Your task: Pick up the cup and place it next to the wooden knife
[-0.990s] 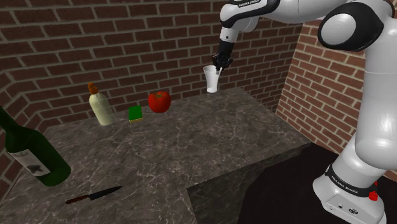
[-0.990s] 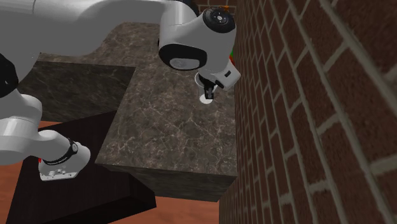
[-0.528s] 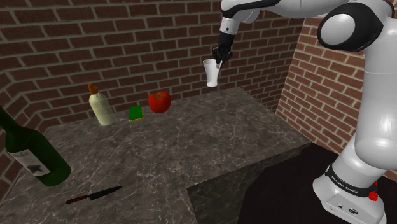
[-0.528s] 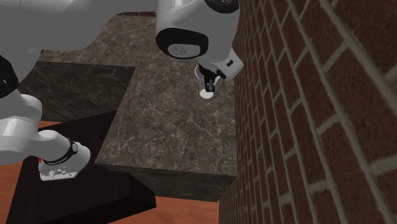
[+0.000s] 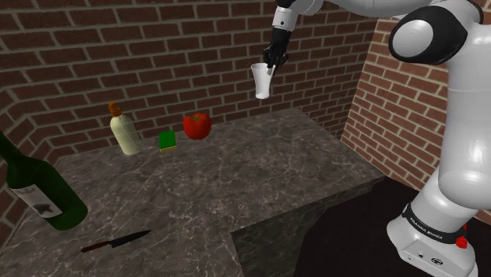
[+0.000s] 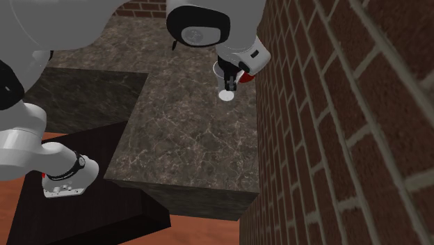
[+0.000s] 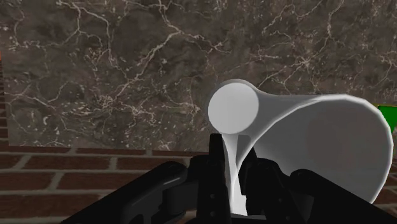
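Note:
A white cup [image 5: 261, 81] hangs in the air well above the dark marble counter [image 5: 260, 173], near the brick back wall. My black gripper [image 5: 271, 66] is shut on its rim from above. In the wrist view the fingers [image 7: 267, 184] pinch the wall of the cup [image 7: 312, 140], whose round base points down at the counter. In the second exterior view, the cup [image 6: 226, 92] hangs under the gripper [image 6: 229, 75]. The knife [image 5: 116, 241], with a dark blade and reddish-brown handle, lies flat near the counter's front edge, far toward the shoulder view's left.
A dark green wine bottle [image 5: 39, 189] stands at the counter's left end, behind the knife. A cream bottle [image 5: 124, 132], a small green box [image 5: 167, 140] and a red fruit [image 5: 197, 125] line the back wall. My stand [image 5: 429, 236] sits at the lower right.
The gripper has risen with the cup, which now hangs higher above the counter than a second ago. Everything else on the counter has stayed put.

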Robot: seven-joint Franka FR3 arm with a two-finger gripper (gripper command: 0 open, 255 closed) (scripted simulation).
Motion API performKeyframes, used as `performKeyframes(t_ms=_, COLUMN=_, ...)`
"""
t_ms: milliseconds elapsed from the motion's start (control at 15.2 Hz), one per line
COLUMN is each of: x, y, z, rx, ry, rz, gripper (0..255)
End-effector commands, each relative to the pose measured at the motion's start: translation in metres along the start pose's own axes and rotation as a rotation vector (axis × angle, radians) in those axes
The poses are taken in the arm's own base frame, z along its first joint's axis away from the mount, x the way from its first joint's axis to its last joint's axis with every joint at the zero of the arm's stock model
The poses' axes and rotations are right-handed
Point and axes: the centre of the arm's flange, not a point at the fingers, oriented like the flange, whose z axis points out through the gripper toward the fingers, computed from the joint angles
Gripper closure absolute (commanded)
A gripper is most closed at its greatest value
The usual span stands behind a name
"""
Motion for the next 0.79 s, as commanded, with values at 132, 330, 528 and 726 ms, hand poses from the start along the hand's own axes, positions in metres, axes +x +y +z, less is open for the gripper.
performKeyframes(t_ms=132, x=-0.001, y=-0.005, z=-0.020, rx=0.000, ry=0.000, rz=0.000, gripper=255)
performKeyframes(t_ms=330, x=-0.021, y=-0.038, z=-0.010, rx=0.000, ry=0.000, rz=0.000, gripper=255)
performKeyframes(t_ms=528, x=-0.041, y=-0.071, z=-0.001, rx=0.000, ry=0.000, rz=0.000, gripper=255)
performKeyframes(t_ms=726, x=-0.061, y=-0.104, z=0.009, rx=0.000, ry=0.000, rz=0.000, gripper=255)
